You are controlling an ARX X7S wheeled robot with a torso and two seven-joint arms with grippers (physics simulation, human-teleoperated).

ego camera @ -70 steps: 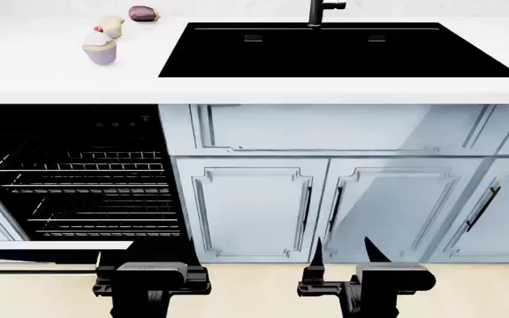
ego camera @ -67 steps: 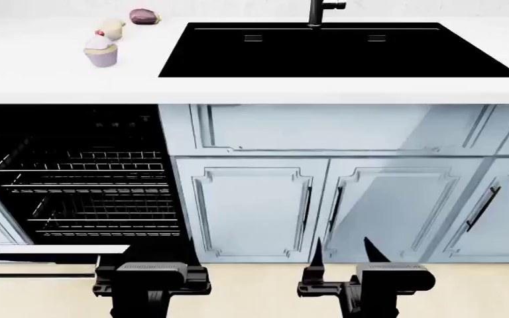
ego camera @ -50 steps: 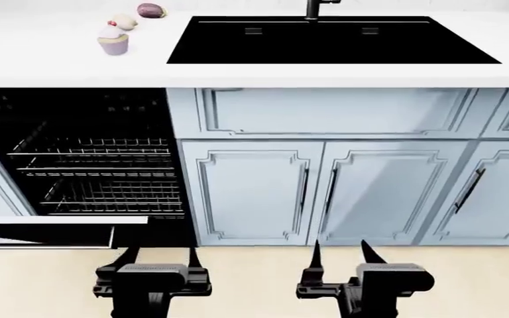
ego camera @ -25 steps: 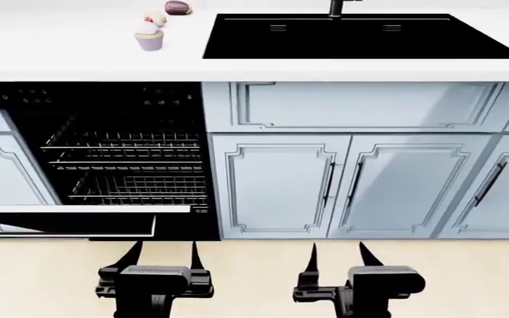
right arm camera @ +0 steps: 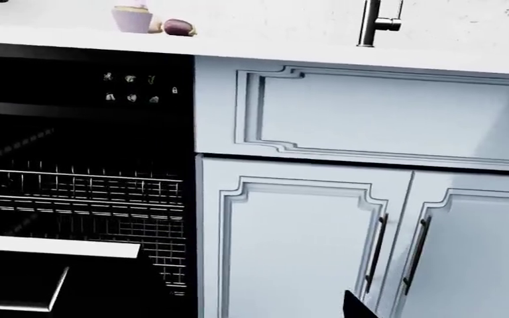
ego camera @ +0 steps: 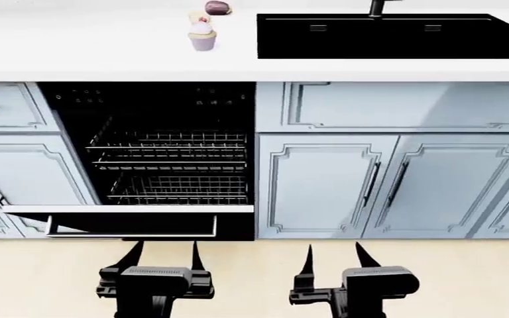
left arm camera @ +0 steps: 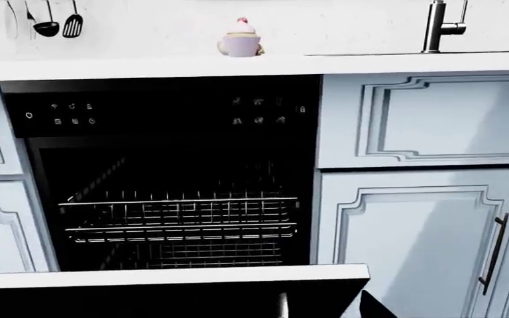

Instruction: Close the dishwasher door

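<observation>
Two wire racks (ego camera: 173,169) sit inside the open dishwasher (ego camera: 157,106) at left; its dishwasher door (ego camera: 130,222) hangs folded down, just ahead of the left gripper (ego camera: 164,255). Both it and the right gripper (ego camera: 333,258) hover with fingers spread, empty, above the floor.

a white counter (ego camera: 77,56) runs along the top, with a black sink (ego camera: 396,36) set into it and a dark tap (ego camera: 378,6) behind the basin. a cupcake (ego camera: 202,34) with pink frosting stands on the counter, a small purple thing (ego camera: 218,7) just behind it. light-blue cabinet doors (ego camera: 321,185) with dark bar handles fill the front below. a ladle and a slotted spatula (left arm camera: 58,20) hang on the wall. the floor (ego camera: 254,278) is pale beige.
</observation>
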